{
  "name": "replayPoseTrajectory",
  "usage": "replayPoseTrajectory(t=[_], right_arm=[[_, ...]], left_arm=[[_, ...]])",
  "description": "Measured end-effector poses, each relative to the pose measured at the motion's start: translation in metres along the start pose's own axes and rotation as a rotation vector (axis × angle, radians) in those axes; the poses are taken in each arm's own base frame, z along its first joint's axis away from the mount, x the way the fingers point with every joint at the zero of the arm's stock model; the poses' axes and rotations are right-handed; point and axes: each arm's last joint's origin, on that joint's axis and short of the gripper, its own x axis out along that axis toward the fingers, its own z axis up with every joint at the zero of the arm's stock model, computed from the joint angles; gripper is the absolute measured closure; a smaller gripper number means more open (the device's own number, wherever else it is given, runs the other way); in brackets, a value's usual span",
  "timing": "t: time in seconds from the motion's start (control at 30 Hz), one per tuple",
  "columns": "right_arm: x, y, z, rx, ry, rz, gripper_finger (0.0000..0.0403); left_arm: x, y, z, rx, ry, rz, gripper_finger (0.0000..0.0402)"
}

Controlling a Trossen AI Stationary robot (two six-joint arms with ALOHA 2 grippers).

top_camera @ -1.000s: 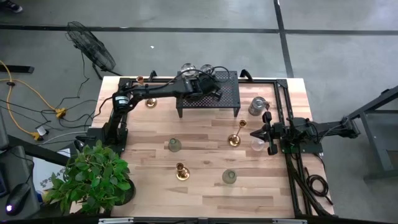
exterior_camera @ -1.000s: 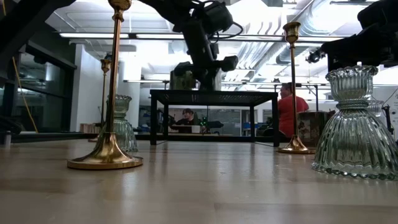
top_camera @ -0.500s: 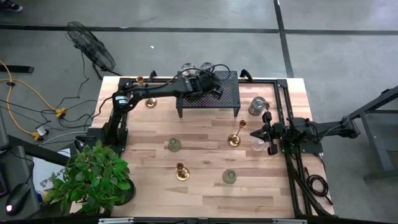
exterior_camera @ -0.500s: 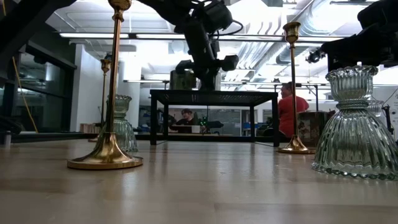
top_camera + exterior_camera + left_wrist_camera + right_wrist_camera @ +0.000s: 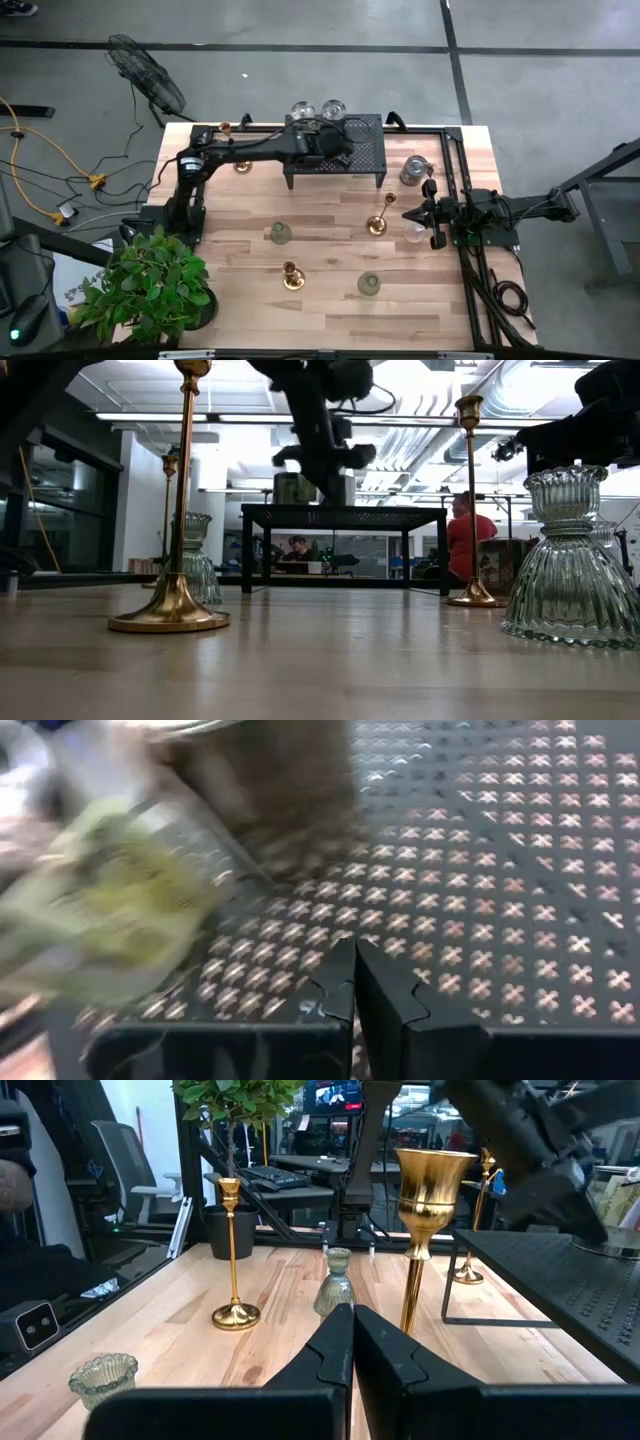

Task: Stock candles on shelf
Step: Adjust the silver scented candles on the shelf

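The black mesh-topped shelf point(image 5: 350, 150) stands at the table's far middle. Two round glass jar candles point(image 5: 303, 108) point(image 5: 333, 108) sit at its far edge. One jar point(image 5: 110, 910) shows blurred ahead of my left gripper, and also on the shelf top in the low view point(image 5: 295, 488). My left gripper point(image 5: 355, 945) is shut and empty just above the mesh point(image 5: 343, 152). My right gripper point(image 5: 353, 1312) is shut and empty at the table's right side point(image 5: 405, 215). A tall brass candlestick point(image 5: 425, 1190) stands just in front of it.
On the table stand brass candlesticks point(image 5: 378, 224) point(image 5: 291, 275) point(image 5: 242, 163), ribbed glass holders point(image 5: 281, 233) point(image 5: 369, 284) point(image 5: 413, 232) and a grey jar point(image 5: 413, 170). A potted plant point(image 5: 150, 285) fills the near left corner. People show in the room beyond the table point(image 5: 468, 535).
My left gripper has shifted a little toward the table's left and near edges above the shelf, and it has turned. The jars on the shelf have stayed where they were.
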Motion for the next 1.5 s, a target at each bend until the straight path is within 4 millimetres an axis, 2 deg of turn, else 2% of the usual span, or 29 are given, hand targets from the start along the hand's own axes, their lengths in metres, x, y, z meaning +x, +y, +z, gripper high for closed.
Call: replayPoseTrajectory(t=[0.17, 0.33, 0.97, 1.23, 1.37, 1.5], right_arm=[[0.000, 0.000, 0.000, 0.000, -0.001, 0.000, 0.0400], [0.000, 0.000, 0.000, 0.000, 0.000, 0.000, 0.0400], [0.000, 0.000, 0.000, 0.000, -0.002, -0.001, 0.0400], [0.000, 0.000, 0.000, 0.000, -0.002, 0.000, 0.0400], [0.000, 0.000, 0.000, 0.000, -0.002, 0.000, 0.0400], [0.000, 0.000, 0.000, 0.000, -0.002, 0.000, 0.0400]], left_arm=[[-0.016, 0.019, -0.002, -0.159, 0.075, 0.068, 0.0396], [-0.017, 0.036, -0.001, -0.296, 0.114, 0.132, 0.0396], [0.002, 0.061, 0.010, -0.348, 0.072, 0.243, 0.0396], [0.002, 0.061, 0.010, -0.354, 0.090, 0.220, 0.0396], [-0.004, 0.048, 0.007, -0.349, 0.113, 0.144, 0.0396], [-0.010, 0.032, 0.010, -0.317, 0.055, 0.050, 0.0396]])
